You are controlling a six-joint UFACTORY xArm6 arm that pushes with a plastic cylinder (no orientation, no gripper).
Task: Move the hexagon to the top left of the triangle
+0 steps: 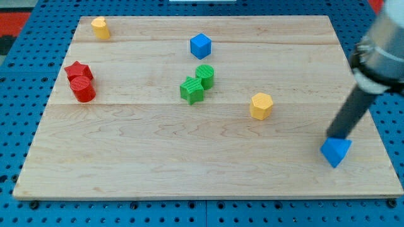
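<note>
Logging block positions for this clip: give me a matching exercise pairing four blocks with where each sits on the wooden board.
Blocks:
1. yellow hexagon block
2. blue triangle block
3. blue cube block
4. red star block

Places:
A. near the view's left edge, against a red cylinder block
B. view's top, about the middle
C. view's bottom right, with my tip at its upper edge
D. right of centre, standing alone

Pairs: 1-D, 2-C, 3-B, 4-A

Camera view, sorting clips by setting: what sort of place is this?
Likely a robotics lab bench: a wooden board on blue pegboard, small coloured blocks like the yellow hexagon, and my tip at the blue triangle.
</note>
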